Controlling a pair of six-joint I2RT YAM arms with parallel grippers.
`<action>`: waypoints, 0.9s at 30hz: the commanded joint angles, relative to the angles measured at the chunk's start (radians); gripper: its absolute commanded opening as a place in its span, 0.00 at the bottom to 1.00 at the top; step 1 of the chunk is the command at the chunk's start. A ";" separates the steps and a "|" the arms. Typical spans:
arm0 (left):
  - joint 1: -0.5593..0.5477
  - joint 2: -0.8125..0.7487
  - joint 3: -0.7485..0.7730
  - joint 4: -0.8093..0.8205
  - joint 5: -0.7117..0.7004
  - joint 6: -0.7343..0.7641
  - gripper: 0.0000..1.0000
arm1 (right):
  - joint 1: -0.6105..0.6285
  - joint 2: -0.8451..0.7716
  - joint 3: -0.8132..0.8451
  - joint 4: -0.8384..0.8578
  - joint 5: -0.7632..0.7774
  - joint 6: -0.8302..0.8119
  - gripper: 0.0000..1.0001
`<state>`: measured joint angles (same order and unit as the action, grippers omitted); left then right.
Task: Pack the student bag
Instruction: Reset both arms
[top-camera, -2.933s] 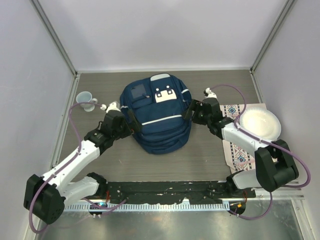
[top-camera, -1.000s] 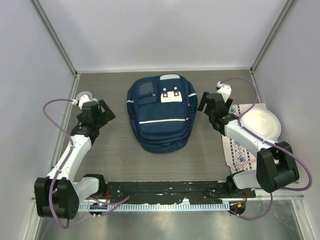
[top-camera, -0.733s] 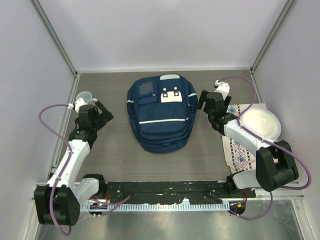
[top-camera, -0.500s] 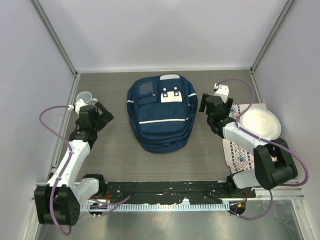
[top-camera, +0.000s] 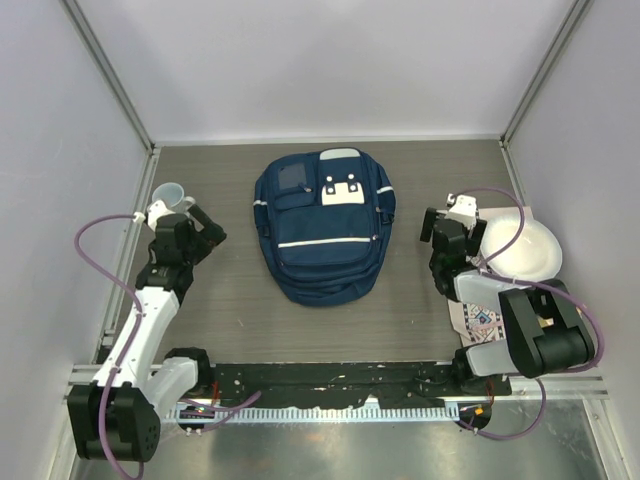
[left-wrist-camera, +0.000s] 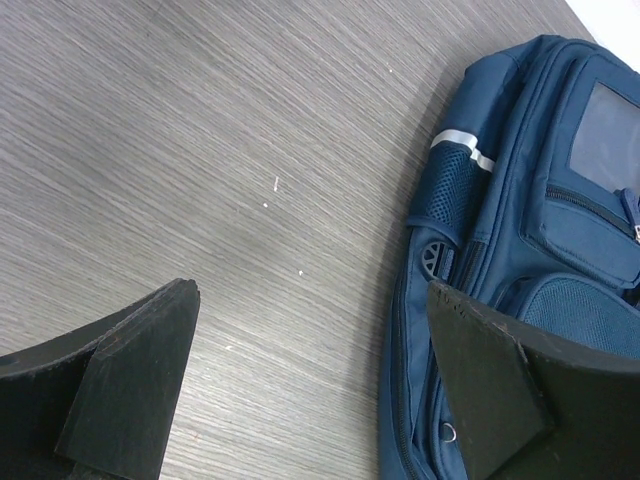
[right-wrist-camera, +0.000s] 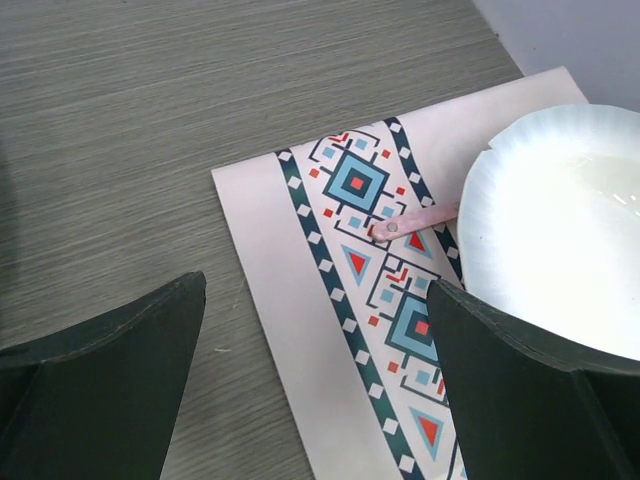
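I have both arms pulled back from the navy backpack (top-camera: 322, 225), which lies zipped flat mid-desk toward the far edge, left gripper (left-wrist-camera: 310, 385) and right gripper (right-wrist-camera: 315, 375) both wide and empty, so packing looks finished.

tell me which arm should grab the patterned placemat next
Right. Its open gripper hovers right over the patterned placemat, beside the paper plate; the left gripper is across the backpack.
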<state>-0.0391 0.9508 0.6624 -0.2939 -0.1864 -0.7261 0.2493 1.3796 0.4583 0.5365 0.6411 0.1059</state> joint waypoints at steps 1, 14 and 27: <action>0.001 -0.033 -0.014 0.007 0.001 0.002 0.99 | -0.025 0.025 -0.102 0.342 -0.017 -0.124 0.97; 0.001 -0.037 -0.021 0.004 -0.005 0.004 1.00 | -0.173 0.131 -0.205 0.601 -0.256 -0.039 0.97; 0.001 -0.067 -0.063 0.021 -0.039 -0.033 1.00 | -0.174 0.168 -0.230 0.681 -0.201 -0.028 0.97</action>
<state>-0.0391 0.9134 0.6018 -0.3061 -0.1917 -0.7567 0.0765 1.5452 0.2089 1.1145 0.4244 0.0673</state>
